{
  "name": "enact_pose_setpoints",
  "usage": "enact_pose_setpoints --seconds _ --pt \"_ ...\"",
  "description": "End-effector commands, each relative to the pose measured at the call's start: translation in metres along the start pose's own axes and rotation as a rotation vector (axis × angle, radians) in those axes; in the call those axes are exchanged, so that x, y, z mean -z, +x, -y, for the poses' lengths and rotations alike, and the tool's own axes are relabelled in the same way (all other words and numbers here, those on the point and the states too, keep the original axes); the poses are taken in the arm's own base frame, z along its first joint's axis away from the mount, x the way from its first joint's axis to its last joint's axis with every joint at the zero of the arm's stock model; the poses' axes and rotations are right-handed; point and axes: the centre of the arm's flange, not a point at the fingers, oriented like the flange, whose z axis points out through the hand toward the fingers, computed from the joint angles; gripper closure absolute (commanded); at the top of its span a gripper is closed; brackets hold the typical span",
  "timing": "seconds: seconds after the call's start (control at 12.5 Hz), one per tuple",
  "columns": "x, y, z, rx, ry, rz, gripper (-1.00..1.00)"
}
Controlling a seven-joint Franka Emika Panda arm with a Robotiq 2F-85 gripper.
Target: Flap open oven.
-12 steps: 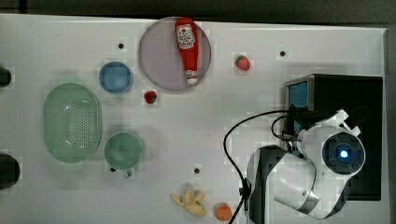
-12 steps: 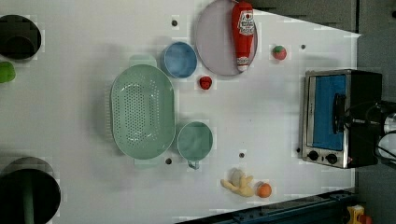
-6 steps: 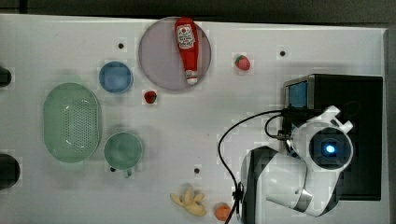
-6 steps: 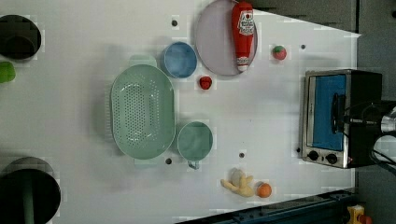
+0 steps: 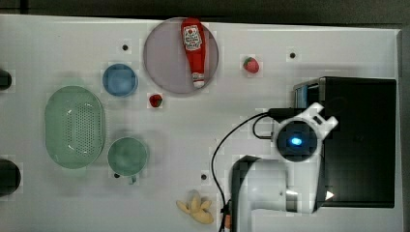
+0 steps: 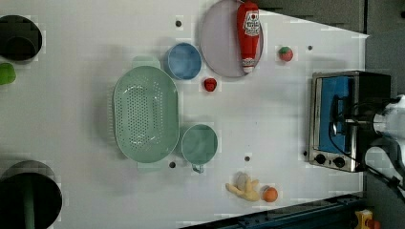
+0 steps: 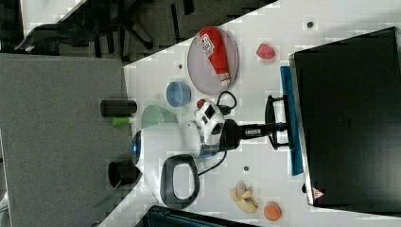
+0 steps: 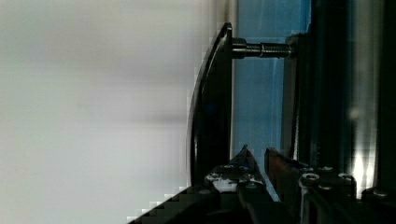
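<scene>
Barely begun: oven [image 6: 341,121] at the left view's right end of the surface [image 6: 267,124], blue door apparently not yet flapped down. Gripper [image 7: 279,126] at bar handle [image 7: 270,122], fingers narrowly apart, seemingly hooked behind, pull under way.

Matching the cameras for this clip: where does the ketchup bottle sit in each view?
Top view: ketchup bottle at upper centre, on the round plate.
Left view: at the top, right of centre, on that plate.
Right view: upper centre, same plate.
Wrist view: not in it.
Shared landmark: the oven.
</scene>
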Motion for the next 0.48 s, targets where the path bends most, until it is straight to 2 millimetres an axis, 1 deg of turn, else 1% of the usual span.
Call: enact_pose_setpoints --seconds 0.08,0.48 --pt "-0.004 0.011 0.069 0.024 -0.043 0.011 0.65" --pt "-0.043 0.016 0.142 0.007 -0.148 0.037 0.65"
